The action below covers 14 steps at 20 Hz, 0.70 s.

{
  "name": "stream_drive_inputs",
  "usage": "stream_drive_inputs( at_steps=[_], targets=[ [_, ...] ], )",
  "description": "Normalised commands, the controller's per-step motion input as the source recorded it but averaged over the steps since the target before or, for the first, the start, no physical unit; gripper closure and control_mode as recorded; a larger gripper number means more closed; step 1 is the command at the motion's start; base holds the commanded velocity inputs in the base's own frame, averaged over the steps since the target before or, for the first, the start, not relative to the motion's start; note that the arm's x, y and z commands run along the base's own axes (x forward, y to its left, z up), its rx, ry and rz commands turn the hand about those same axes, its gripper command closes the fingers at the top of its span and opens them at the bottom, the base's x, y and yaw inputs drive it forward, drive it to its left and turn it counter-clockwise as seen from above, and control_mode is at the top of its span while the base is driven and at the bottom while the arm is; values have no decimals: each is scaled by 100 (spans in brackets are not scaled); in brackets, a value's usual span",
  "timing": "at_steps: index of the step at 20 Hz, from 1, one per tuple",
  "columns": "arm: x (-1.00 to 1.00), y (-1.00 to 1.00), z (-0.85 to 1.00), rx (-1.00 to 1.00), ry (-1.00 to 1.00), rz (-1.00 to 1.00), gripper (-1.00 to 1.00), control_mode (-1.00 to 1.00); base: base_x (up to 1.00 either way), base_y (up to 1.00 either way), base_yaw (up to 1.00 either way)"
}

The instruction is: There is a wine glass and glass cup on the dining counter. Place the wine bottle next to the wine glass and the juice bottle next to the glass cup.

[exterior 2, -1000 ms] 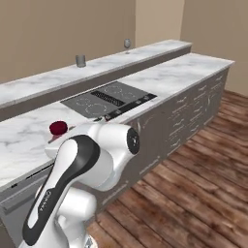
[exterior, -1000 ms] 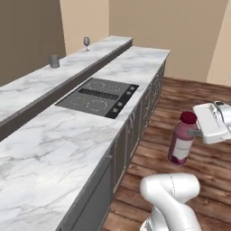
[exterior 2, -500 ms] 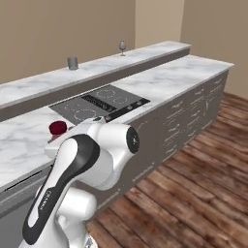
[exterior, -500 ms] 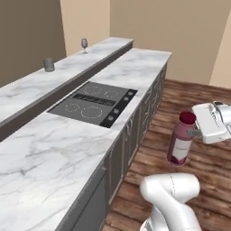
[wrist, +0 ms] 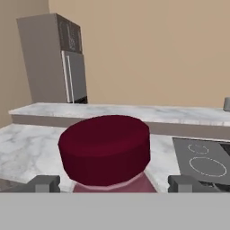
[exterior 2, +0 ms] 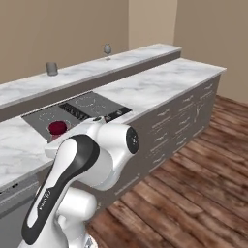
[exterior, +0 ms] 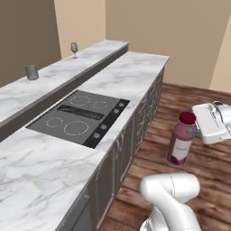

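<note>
A: Two dark fingertips of the tool stand wide on either side of the juice bottle, just below its round red cap. The tool grasps the bottle and carries it in the air, out over the wooden floor, beside the marble worktop.

B: What could go wrong from here?

A: The grip sits high, near the neck, so the heavy body hangs below. I judge that a quick swing or a jolt of the base could let it tilt or slip and drop to the floor. Its base could also clip the worktop edge, or the raised edge of the counter.

B: Where must it go?

A: Beside the glass cup, which stands on the counter, well apart from the bottle, beyond the cooktop. Farther along the same counter stands the wine glass.

B: What do the containers hold?

A: The bottle looks dark red-purple and is capped. Both glasses are too small to tell.
</note>
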Motion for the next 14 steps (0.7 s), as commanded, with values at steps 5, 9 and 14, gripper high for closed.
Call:
stream_drive_inputs(
  at_steps=[5,9,14],
  targets=[
    [0,0,0,0,0,0,100,100,67,-40,0],
    [0,0,0,0,0,0,100,100,68,-41,0],
    [0,0,0,0,0,0,100,100,70,-40,0]
  ],
)
